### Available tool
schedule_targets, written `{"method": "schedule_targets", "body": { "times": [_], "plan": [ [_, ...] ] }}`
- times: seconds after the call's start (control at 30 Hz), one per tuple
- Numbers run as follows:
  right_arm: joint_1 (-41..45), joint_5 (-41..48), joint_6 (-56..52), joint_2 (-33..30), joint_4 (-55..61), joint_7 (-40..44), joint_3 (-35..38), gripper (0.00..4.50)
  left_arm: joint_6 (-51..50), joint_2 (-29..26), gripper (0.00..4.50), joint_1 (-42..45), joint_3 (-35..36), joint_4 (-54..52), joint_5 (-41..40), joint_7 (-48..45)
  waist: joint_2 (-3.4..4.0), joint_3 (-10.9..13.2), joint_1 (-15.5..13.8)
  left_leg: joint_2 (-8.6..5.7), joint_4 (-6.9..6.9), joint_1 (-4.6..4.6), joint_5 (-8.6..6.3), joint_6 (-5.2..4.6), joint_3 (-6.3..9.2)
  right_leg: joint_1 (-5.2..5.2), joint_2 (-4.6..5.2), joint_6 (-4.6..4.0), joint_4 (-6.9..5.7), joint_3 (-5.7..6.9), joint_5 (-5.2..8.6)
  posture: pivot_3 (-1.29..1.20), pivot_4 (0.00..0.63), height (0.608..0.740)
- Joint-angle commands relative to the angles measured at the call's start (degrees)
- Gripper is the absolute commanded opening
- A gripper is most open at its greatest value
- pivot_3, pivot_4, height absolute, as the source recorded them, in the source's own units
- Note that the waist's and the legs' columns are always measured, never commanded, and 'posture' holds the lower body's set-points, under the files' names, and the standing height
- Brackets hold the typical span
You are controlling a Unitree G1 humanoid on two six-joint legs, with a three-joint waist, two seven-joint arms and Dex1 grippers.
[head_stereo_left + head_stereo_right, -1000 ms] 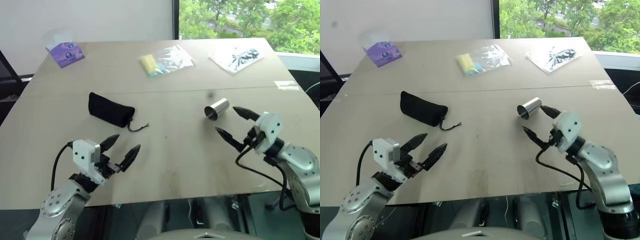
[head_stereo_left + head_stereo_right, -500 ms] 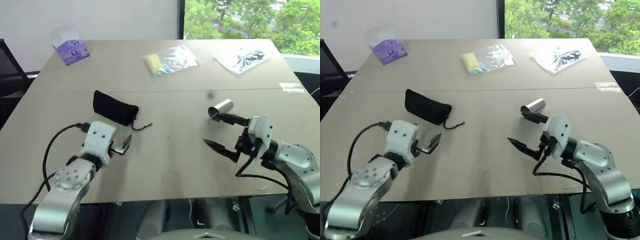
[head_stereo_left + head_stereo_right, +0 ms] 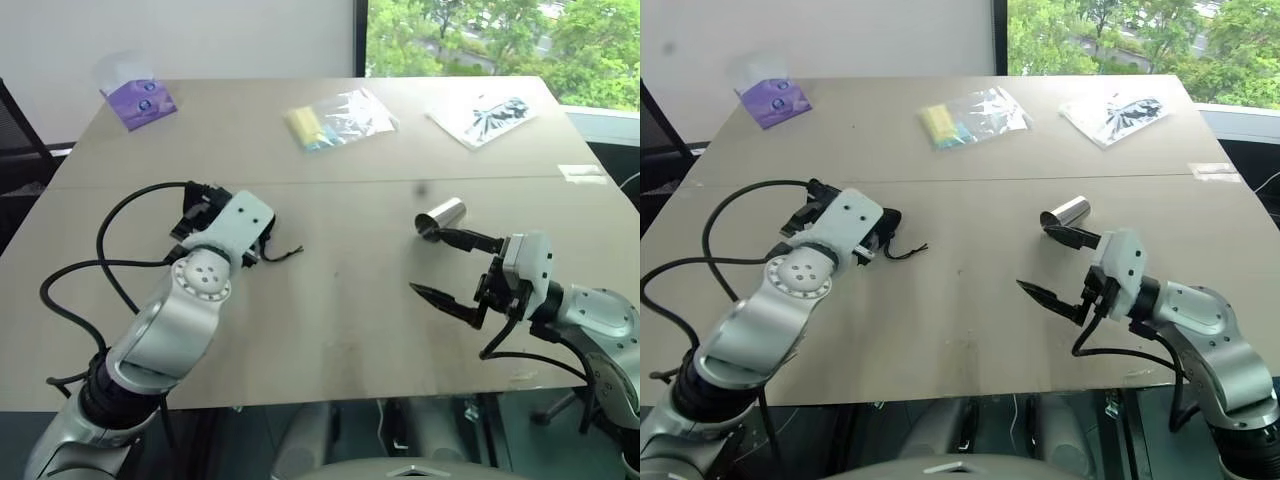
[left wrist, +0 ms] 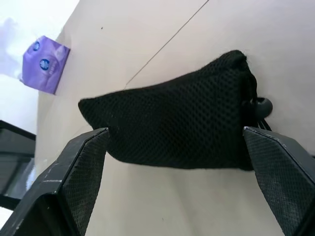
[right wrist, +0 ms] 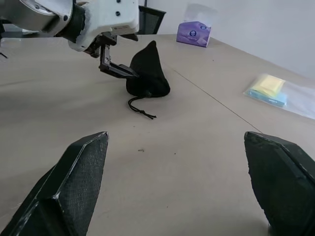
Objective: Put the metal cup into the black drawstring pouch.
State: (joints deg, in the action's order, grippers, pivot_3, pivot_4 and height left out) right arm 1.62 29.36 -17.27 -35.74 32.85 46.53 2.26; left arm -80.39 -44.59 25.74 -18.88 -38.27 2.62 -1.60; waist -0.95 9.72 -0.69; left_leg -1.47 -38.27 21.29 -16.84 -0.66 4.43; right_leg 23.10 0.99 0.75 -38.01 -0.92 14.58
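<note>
End effectors come first, nearest to the camera. The right end effector (image 3: 455,270) stands above the wide beige wooden counter (image 3: 350,330) with its two black fingers well apart, and nothing is between them. One of its fingertips (image 3: 470,238) lies just beside the small shiny silver cylindrical metal cup (image 3: 440,218), which rests on its side on the counter with the dark opening turned toward the robot; I cannot tell if they touch.

The left end effector (image 4: 177,162) is also spread wide. In the left wrist view its fingers stand at the two ends of the soft matte black fabric drawstring pouch (image 4: 182,123), which lies flat on the counter with its cord and bead at the gathered mouth. The head views hide most of the pouch behind the left arm. The right wrist view shows the pouch from the side, with the cord trailing on the counter.

Farther away lie a clear plastic bag with a yellow and blue thing inside (image 3: 335,118), a second clear plastic bag with dark contents (image 3: 485,115), and a purple tissue pack (image 3: 138,100) in the far left corner.
</note>
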Motion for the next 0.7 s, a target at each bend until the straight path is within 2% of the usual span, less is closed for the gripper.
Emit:
{"method": "schedule_targets", "body": {
  "times": [0.03, 0.3, 0.43, 0.47, 0.63, 0.67, 0.7],
  "plan": [
    [-0.60, -0.04, 1.00, -0.32, 2.73, -0.63, 1.51, 4.46, -1.20, 0.03, 4.50, 2.78, -3.72, 1.84, 3.53, 1.61, 0.00, 0.00, -0.01, 0.00, -0.02, 0.05, 0.00, 0.00, 0.00, 0.04, 0.00, 0.00, -0.01, 0.00, 0.00, 0.00, 0.150, 0.740],
    [-1.95, -0.81, 1.55, -0.71, 3.17, -1.39, 2.37, 4.46, -3.06, 2.94, 4.50, 4.43, -4.60, 6.46, 5.98, 2.20, -0.01, -0.01, -0.09, -0.02, -0.14, 0.53, 0.03, 0.05, 0.02, 0.49, 0.01, 0.00, -0.12, 0.02, -0.01, 0.00, 0.150, 0.740],
    [-0.98, -2.79, 2.01, -0.20, 2.22, -2.50, 2.01, 4.50, -3.57, 4.25, 3.44, 4.06, -3.23, 7.76, 6.20, 1.82, -0.01, -0.01, -0.06, -0.03, -0.14, 0.57, 0.03, 0.04, 0.01, 0.52, 0.02, 0.00, -0.12, 0.01, -0.02, 0.00, 0.150, 0.740],
    [-0.12, -4.31, 1.50, -0.28, 1.69, -3.52, 1.42, 4.50, -3.49, 4.34, 2.75, 3.76, -2.79, 8.25, 6.12, 1.60, -0.01, -0.01, -0.04, -0.03, -0.14, 0.56, 0.03, 0.05, 0.02, 0.52, 0.02, 0.00, -0.13, 0.01, -0.02, 0.00, 0.150, 0.740],
    [4.74, -14.72, -1.82, -2.30, -0.82, -8.92, -2.03, 4.50, -1.68, 4.85, 0.36, 1.16, 0.88, 10.06, 5.94, 1.24, -0.01, -0.01, 0.06, -0.03, -0.14, 0.52, 0.06, 0.09, -0.01, 0.56, 0.01, -0.01, -0.22, -0.02, -0.01, 0.00, 0.150, 0.740],
    [6.03, -15.99, -3.04, -2.61, -1.92, -9.34, -3.02, 4.50, -1.02, 5.12, 0.07, 0.54, 2.13, 10.26, 5.90, 1.25, -0.01, -0.01, 0.01, -0.03, -0.15, 0.52, 0.06, 0.09, -0.01, 0.56, 0.01, -0.01, -0.23, -0.02, -0.01, 0.00, 0.150, 0.740],
    [7.52, -18.30, -3.96, -2.57, -3.43, -10.74, -4.12, 4.50, -0.32, 5.20, 0.07, 0.05, 3.03, 10.45, 5.91, 1.21, -0.01, -0.01, 0.00, -0.03, -0.14, 0.52, 0.06, 0.09, -0.01, 0.57, 0.02, -0.01, -0.23, -0.02, -0.01, 0.00, 0.150, 0.740]
  ]
}}
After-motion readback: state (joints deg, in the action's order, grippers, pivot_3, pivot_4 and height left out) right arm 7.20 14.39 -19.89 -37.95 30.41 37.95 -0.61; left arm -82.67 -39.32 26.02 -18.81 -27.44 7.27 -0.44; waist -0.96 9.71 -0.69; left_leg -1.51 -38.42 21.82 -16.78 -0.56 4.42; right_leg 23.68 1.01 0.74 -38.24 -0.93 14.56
